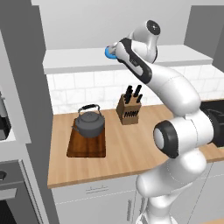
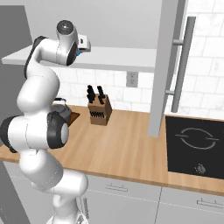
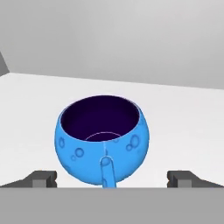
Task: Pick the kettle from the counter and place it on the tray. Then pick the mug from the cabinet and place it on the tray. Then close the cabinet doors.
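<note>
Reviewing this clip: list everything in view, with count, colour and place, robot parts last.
kettle: one, dark grey, on the tray
tray: one, dark brown, on the counter's left part
counter: one, light wood
mug: one, bright blue, upright on the cabinet shelf
cabinet: one, white shelf above the counter
cabinet doors: light grey, open
knife block: one, wooden, by the backsplash
cooktop: one, black, right of counter
gripper: one, jaws open either side of the mug
</note>
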